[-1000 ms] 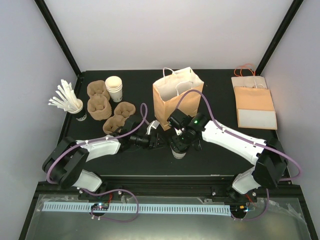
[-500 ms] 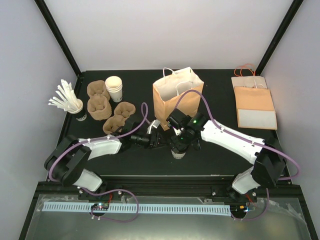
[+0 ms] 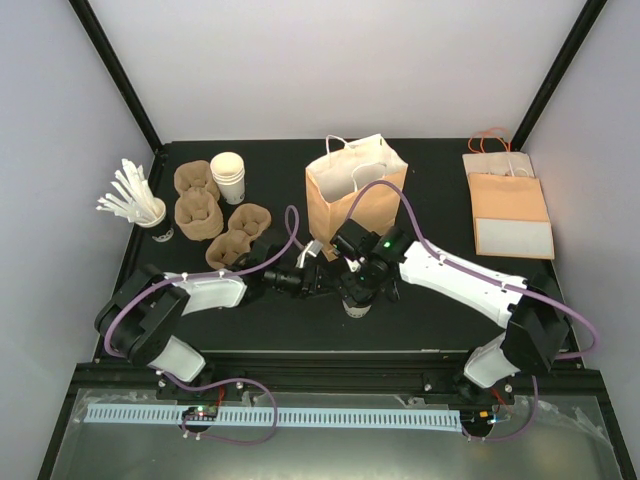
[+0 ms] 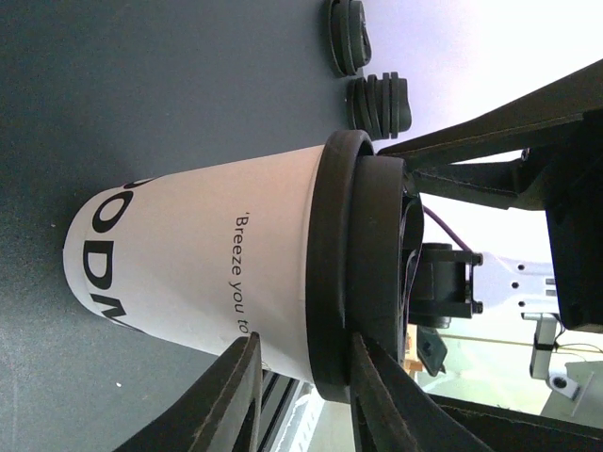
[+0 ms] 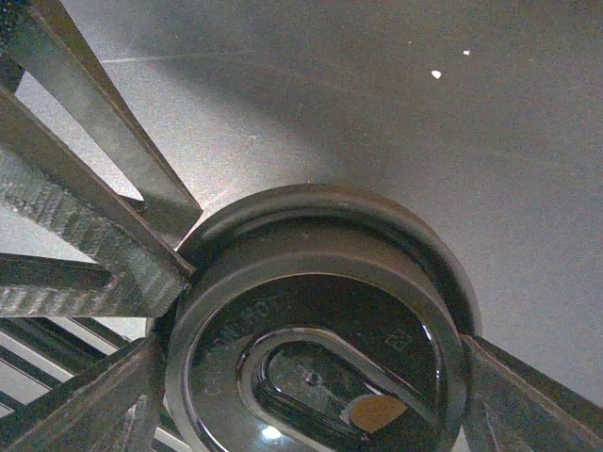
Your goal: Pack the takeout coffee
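cup (image 4: 207,254) upright on table (image 4: 141,94) | right gripper (image 5: 325,315) over lid (image 5: 311,250), fingers flanking it, grip unclear | left gripper (image 4: 303,348) half-closed at lid rim, contact unclear

White arms (image 3: 460,280), black joints, purple cables (image 3: 292,222)

Top cam overlooks whole table (image 3: 440,175); L wrist side-on, R wrist above, both close on cup (image 4: 207,273).
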`<state>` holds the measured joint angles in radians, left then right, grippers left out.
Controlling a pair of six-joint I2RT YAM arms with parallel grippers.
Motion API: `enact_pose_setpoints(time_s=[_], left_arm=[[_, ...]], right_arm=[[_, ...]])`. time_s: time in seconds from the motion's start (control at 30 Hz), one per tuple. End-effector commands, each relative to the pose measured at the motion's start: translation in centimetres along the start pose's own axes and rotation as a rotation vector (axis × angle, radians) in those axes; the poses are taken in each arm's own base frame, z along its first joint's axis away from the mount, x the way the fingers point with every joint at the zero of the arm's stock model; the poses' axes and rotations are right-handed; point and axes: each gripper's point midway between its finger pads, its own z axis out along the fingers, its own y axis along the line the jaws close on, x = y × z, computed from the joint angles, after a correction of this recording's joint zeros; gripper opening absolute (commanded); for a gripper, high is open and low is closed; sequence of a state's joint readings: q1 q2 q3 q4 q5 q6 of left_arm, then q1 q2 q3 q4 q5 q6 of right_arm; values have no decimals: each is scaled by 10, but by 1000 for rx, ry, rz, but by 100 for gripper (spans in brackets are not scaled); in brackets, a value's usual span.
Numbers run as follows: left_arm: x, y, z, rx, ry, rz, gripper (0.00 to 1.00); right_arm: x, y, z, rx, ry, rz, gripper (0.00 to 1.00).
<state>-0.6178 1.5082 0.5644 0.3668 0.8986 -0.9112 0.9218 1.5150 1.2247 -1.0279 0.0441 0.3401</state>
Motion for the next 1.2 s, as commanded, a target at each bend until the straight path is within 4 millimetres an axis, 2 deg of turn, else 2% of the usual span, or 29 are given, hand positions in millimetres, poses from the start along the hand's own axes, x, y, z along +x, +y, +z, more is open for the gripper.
enact_pose_setpoints(time_s=[0.0, 0.3, 0.47, 0.8, 0.87, 0.97, 1.17], left_arm=[[-2, -4, 5, 19, 7, 25, 26], [2, 20, 6, -78, 11, 10, 18], [5, 38, 7, -158, 30, -6, 17], [12, 62, 10, -228, 61, -49, 17], [14, 65, 10, -232, 65, -53, 16], [13, 64, 9, -241, 61, -48, 16], [2, 47, 6, -240, 46, -3, 17]], right_arm=[[3, 0, 9, 23, 24, -29, 85], [11, 4, 20, 4, 54, -46, 85], [11, 7, 21, -11, 56, -62, 85], [18, 10, 29, -35, 70, -79, 85], [16, 8, 25, -27, 56, -76, 85], [6, 4, 9, -5, 5, -69, 87], [-16, -9, -30, 67, -114, -50, 89]])
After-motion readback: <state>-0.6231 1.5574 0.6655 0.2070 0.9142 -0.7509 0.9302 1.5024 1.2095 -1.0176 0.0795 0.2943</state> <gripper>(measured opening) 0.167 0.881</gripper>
